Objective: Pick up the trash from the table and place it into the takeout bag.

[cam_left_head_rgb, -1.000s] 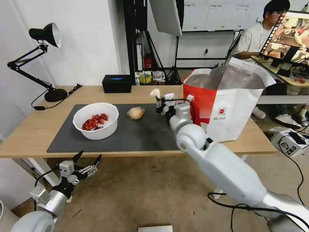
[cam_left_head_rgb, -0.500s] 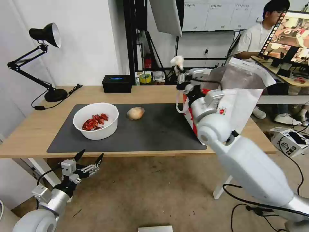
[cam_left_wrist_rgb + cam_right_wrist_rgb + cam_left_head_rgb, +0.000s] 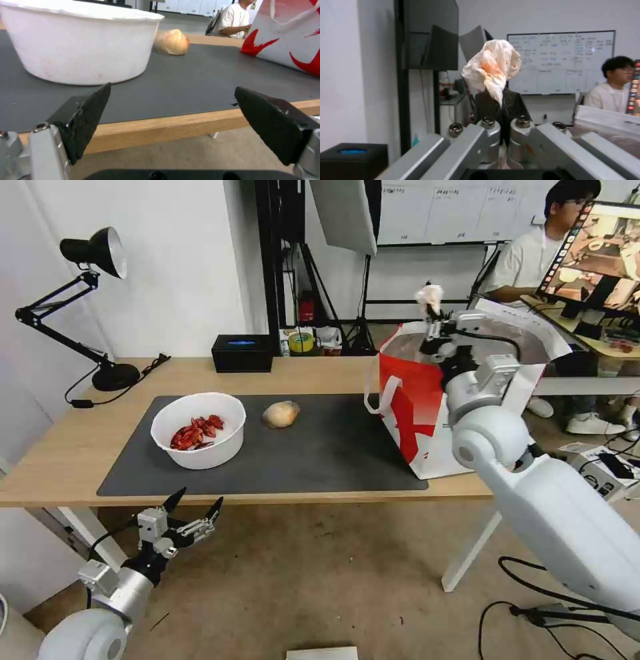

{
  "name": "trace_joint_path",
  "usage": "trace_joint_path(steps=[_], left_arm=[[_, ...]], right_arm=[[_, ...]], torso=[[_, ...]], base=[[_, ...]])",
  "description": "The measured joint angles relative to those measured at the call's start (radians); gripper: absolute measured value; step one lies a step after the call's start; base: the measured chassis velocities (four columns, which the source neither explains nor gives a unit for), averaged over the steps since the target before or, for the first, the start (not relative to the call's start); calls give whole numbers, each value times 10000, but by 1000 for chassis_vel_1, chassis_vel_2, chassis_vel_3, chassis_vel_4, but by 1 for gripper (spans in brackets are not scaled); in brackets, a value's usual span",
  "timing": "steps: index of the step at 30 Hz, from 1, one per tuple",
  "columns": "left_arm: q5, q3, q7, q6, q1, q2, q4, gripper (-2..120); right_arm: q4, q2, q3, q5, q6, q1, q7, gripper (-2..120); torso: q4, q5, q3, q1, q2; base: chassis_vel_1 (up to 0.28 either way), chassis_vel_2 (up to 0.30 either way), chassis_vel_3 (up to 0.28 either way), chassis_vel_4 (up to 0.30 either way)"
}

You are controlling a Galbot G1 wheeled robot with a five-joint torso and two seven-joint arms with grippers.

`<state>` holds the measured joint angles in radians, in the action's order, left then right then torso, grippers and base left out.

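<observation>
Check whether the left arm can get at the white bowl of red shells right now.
Probably yes: the open left claw hangs just below the table edge, and the white bowl of red shells sits near that edge, nothing between.

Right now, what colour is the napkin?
White with orange stains, clearest in the right wrist view: napkin.

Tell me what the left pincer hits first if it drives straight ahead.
Probably the table's front edge, or just over it onto the dark mat. The open left pincer sits about level with it; depth unclear.

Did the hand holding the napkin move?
Yes. The right gripper with the napkin rose from the mat to above the bag.
</observation>
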<state>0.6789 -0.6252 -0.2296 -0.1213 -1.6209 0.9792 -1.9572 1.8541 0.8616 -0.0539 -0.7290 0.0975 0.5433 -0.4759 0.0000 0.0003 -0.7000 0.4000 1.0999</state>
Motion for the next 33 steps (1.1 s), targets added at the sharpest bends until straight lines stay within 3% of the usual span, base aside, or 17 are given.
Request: trace_joint_path(steps=[7,14,16,18,19,27,30,33], left_arm=[[-61,159,0,1,119,49,76,100],[-62,170,1,0,117,12,33,100],[-56,164,1,-2,94,16,0,100],[-53,158,1,-3,85,21,-11,100],[-48,143,2,-5,63,36,-28,100],[-35,64,3,-8,-28,64,-113,100],[-24,51,3,-9,-35,55,-130,100],[12,-10,4,-10,-48,2,-175,100]], right_arm=[[149,-418,-433,-135,456,442,-366,0],[287,-450,-605,-267,813,599,-484,24],[323,-454,-623,-344,944,615,-548,35],[326,-457,-626,-361,973,615,-560,38],[328,-465,-632,-382,1016,617,-588,46],[360,-523,-668,-389,1087,627,-606,76],[365,-536,-673,-393,1103,632,-606,78],[383,-546,-680,-446,1172,676,-605,96]], torso=[[-1,-2,0,0,0],[-1,-2,0,1,0],[0,-2,0,0,0],[0,-2,0,0,0],[0,-2,0,0,0],[0,-3,0,0,1],[0,-2,0,0,0],[0,-3,0,0,0]], base=[[0,0,0,0],[0,0,0,0],[0,0,0,0],[0,0,0,0],[0,0,0,0],[0,0,0,0],[0,0,0,0],[0,0,0,0]])
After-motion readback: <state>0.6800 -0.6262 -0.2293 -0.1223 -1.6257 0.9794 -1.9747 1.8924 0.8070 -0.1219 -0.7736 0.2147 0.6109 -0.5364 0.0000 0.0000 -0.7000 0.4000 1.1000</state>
